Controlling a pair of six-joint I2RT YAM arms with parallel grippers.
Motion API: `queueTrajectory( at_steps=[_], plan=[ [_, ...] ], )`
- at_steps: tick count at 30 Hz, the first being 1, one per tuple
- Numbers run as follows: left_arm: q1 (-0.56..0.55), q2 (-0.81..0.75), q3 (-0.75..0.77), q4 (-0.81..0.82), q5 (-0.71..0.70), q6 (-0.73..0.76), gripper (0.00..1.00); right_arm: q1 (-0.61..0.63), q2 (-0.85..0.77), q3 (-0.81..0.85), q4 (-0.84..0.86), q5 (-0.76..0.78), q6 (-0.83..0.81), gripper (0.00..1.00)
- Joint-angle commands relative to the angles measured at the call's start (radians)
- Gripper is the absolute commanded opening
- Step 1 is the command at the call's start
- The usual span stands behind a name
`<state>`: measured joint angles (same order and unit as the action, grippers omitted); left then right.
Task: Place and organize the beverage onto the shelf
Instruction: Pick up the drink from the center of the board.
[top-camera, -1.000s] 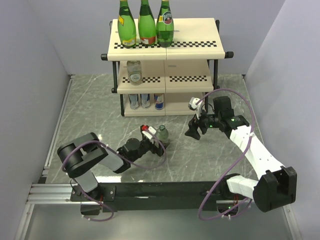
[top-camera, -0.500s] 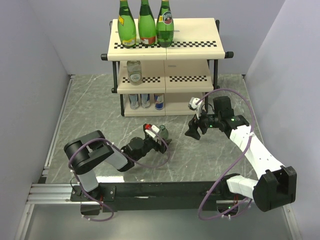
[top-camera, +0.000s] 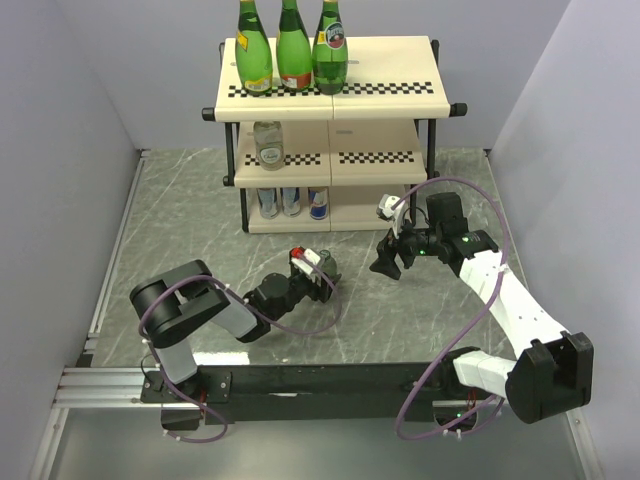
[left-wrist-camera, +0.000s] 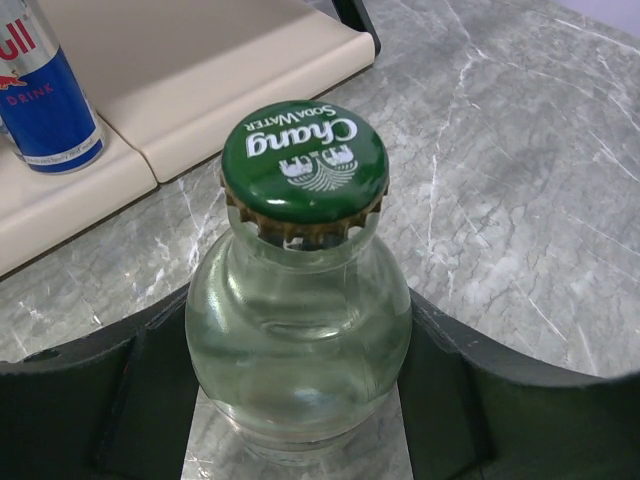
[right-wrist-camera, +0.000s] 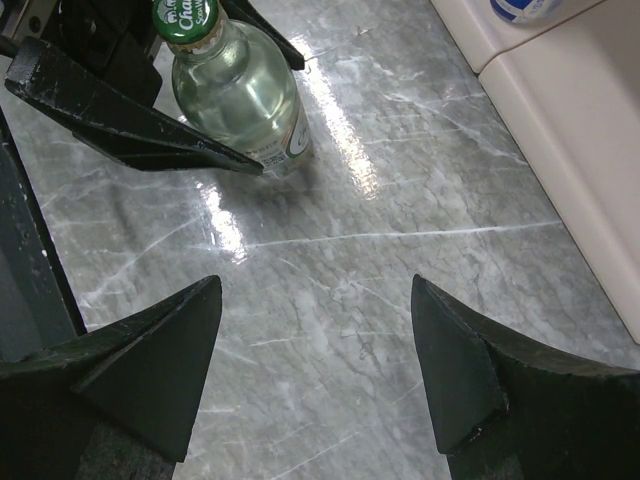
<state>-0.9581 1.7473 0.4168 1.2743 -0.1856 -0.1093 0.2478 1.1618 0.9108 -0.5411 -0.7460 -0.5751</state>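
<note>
One soda-water bottle was found upright on the surface, enclosed between the jaws of the left pincer. Both fingers appeared to lie against the glass, but a firm pinch could not be confirmed. The right pincer was held spread and empty, clear of the bottle. The shelf lay ahead of the left pincer. An even squeeze on the body, completed before any lift, was judged advisable.

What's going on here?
The left gripper straddles a Chang soda water bottle standing upright on the table in front of the shelf; I can't tell if it's gripped yet. The right gripper is open and empty, off to the bottle's right. The shelf holds three green bottles on top, a clear bottle mid-tier, and cans at the bottom.
</note>
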Motion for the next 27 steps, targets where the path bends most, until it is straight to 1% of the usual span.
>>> queueTrajectory(
  at_steps=[1,3,6,7,8,14,18,22,27],
  plan=[
    [-0.004,-0.028,0.017,0.036,0.006,-0.010,0.00,-0.007,-0.007,0.040,0.001,-0.010,-0.014,0.82],
    [-0.004,-0.066,0.019,0.018,0.015,-0.019,0.00,-0.012,-0.005,0.040,0.001,-0.012,-0.014,0.82],
    [-0.004,-0.159,0.079,-0.113,0.011,-0.024,0.00,-0.010,-0.005,0.040,0.000,-0.015,-0.015,0.82],
    [-0.004,-0.184,0.115,-0.198,0.005,-0.023,0.00,-0.010,-0.004,0.042,0.000,-0.013,-0.014,0.82],
    [-0.004,-0.222,0.132,-0.226,-0.009,-0.020,0.00,-0.010,-0.005,0.042,-0.002,-0.016,-0.015,0.82],
    [0.015,-0.319,0.272,-0.461,-0.037,-0.003,0.01,-0.010,-0.013,0.042,-0.002,-0.018,-0.014,0.82],
    [0.030,-0.354,0.359,-0.536,-0.052,0.016,0.00,-0.010,-0.016,0.042,-0.002,-0.018,-0.017,0.82],
    [0.050,-0.376,0.430,-0.572,-0.064,0.046,0.00,-0.010,-0.020,0.043,-0.002,-0.019,-0.016,0.82],
    [0.090,-0.364,0.542,-0.625,-0.068,0.086,0.00,-0.016,-0.033,0.042,-0.002,-0.023,-0.015,0.82]
  ],
)
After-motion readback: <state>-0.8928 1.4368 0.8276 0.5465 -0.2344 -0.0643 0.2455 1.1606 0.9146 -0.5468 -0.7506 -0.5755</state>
